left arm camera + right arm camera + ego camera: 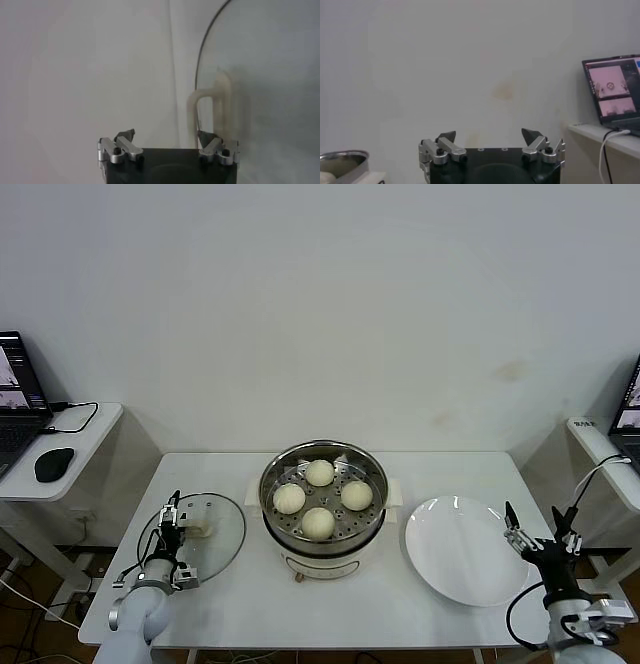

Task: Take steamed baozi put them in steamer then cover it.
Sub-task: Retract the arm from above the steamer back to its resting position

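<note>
Several cream-white baozi (319,472) sit on the perforated tray inside the shiny steel steamer (276,466) at the table's middle. The clear glass cover (225,546) lies flat on the table to the steamer's left, its cream handle (201,527) up. My left gripper (172,517) is open above the cover, close to the handle. In the left wrist view the cover (265,75) and its handle (212,106) are just ahead of my open left gripper (166,136). My right gripper (534,531) is open and empty at the table's right edge.
An empty white plate (465,549) lies to the steamer's right, beside my right gripper. Side tables with a laptop (20,402) and mouse (54,463) on the left and another laptop (615,90) on the right flank the table. The steamer's rim (342,159) shows in the right wrist view.
</note>
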Tool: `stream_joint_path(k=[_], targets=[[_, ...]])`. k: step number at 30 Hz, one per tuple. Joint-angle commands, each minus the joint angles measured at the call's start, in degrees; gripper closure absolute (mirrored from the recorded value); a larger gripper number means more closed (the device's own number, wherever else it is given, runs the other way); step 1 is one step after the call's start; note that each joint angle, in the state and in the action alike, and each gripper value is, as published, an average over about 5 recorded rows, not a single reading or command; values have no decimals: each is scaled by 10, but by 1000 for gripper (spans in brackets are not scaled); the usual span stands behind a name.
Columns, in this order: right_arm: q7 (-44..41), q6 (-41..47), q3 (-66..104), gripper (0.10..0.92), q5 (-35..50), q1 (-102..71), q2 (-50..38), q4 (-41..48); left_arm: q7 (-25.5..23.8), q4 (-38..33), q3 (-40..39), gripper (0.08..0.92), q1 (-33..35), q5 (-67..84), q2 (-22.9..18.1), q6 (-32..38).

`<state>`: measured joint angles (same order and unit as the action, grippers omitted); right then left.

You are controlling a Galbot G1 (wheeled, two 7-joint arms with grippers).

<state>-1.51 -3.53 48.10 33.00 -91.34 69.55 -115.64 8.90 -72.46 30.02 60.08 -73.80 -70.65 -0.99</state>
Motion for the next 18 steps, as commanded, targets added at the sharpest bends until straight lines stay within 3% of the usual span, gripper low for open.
stream_joint_path(k=[1, 5, 18], targets=[[-1, -1, 0, 203, -1, -1, 0, 3, 13, 28, -3, 178, -12, 13, -3, -6], [-1, -1, 2, 203, -1, -5, -1, 2, 12, 31, -1, 243, -9, 17, -2, -5], [-2, 0, 4, 202, -10, -18, -1, -10, 17, 39, 5, 623, 1, 24, 9, 11]])
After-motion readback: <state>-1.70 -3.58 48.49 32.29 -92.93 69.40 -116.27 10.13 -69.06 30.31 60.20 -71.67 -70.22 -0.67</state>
